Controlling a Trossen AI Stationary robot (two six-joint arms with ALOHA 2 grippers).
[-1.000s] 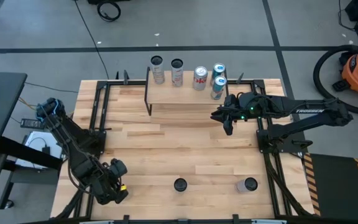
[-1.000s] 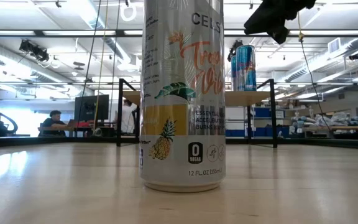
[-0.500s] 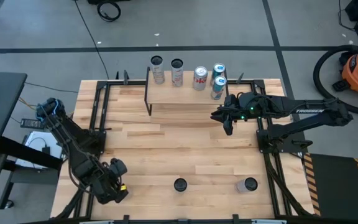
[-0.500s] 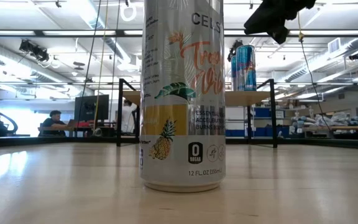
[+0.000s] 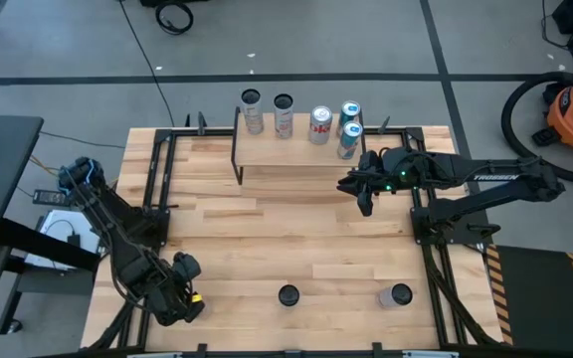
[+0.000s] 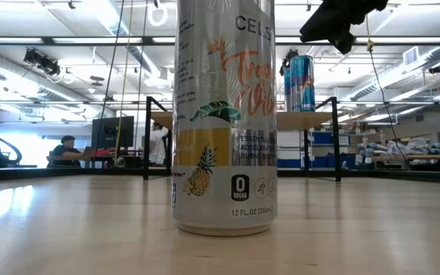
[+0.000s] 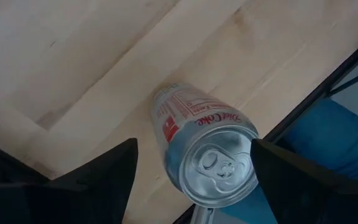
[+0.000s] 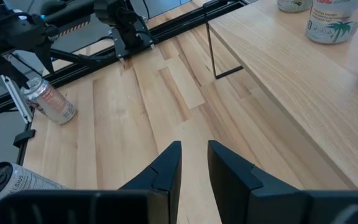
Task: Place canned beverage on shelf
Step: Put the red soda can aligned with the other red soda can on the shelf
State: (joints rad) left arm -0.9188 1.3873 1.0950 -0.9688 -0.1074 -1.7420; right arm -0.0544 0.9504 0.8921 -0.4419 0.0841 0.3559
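Note:
A Diet Coke can (image 7: 210, 143) stands upright on its base near the table's near left corner, also seen in the right wrist view (image 8: 48, 101). My left gripper (image 5: 181, 294) hovers over its top, open and pointing steeply down, and hides the can in the high view. In the left wrist view its fingers (image 7: 104, 180) flank the can's top, with bare wood showing beside the left one. The shelf (image 5: 296, 157) stands at the far edge with several cans on its plank. My right gripper (image 5: 364, 204) hangs shut in the air off the shelf's right end.
A Celsius can (image 5: 287, 295) and another can (image 5: 398, 295) stand near the front edge. Black frame rails (image 5: 154, 174) run along the table's left and right sides. The wood between the shelf and the front cans is bare (image 5: 286, 229).
My left gripper has turned a little at the wrist above the Diet Coke can while staying in place. The cans and my right gripper have kept still.

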